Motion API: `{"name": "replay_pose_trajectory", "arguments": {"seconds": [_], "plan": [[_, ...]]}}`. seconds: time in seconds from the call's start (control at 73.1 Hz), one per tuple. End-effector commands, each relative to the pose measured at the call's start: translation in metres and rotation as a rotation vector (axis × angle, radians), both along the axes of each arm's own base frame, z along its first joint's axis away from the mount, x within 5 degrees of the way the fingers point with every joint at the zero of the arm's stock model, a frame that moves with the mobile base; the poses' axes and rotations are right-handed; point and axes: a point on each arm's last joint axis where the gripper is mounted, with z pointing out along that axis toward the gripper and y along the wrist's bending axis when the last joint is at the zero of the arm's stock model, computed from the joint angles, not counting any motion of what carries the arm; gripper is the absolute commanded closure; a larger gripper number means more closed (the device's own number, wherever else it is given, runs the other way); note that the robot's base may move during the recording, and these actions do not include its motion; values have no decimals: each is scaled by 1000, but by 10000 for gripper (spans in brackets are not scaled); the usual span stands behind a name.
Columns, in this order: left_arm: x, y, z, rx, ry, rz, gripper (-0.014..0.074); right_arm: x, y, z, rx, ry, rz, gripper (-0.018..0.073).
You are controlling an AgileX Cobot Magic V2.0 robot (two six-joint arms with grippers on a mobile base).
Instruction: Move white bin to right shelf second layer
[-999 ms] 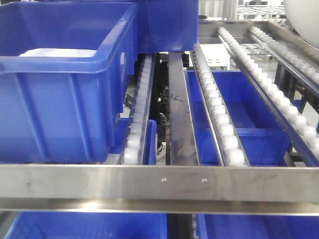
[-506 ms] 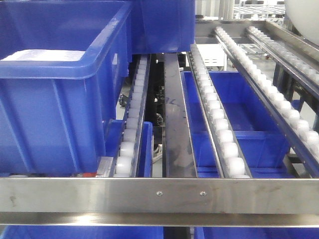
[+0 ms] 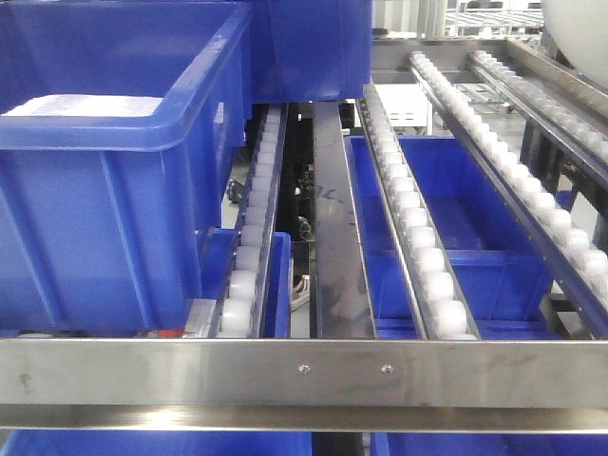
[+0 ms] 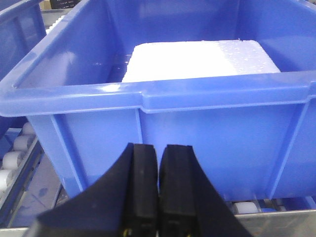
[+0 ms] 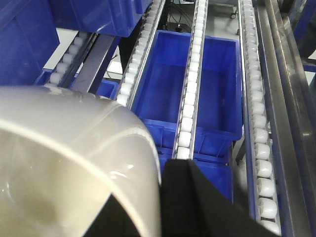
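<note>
The white bin (image 5: pixel 74 163) is a glossy off-white tub that fills the lower left of the right wrist view. My right gripper (image 5: pixel 155 190) is shut on its rim, one black finger (image 5: pixel 197 197) outside the wall and one inside. The bin hangs above the sloping roller rails (image 5: pixel 190 98). In the front view only a corner of the white bin (image 3: pixel 581 24) shows at the top right, above the shelf level with its white rollers (image 3: pixel 418 228) and steel front bar (image 3: pixel 190 372). My left gripper (image 4: pixel 159 148) is shut and empty, close to a blue crate (image 4: pixel 207 133).
A large blue crate (image 3: pixel 104 190) holding a white foam block (image 4: pixel 197 59) sits on the left rails. More blue crates (image 3: pixel 456 218) lie on the level below. A flat steel strip (image 3: pixel 337 247) runs between the roller rails. The right rails (image 3: pixel 532 180) carry nothing.
Over the first half second the front view shifted: the steel bar sits lower and the left crate further left. Nothing has visibly moved since then.
</note>
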Motion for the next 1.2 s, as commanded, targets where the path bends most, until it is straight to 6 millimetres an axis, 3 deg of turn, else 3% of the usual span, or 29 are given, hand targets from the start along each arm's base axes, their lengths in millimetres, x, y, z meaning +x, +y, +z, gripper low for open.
{"name": "replay_pose_trajectory", "arguments": {"seconds": [0.0, 0.835, 1.191], "plan": [[1, 0, -4, -9, -62, -6, 512, 0, 0, 20, 11, -131, 1, 504], [1, 0, -4, -9, -62, -6, 512, 1, 0, 22, 17, -156, 4, 504], [1, 0, -4, -9, -62, -6, 512, 28, 6, 11, 12, -85, 9, 504]]}}
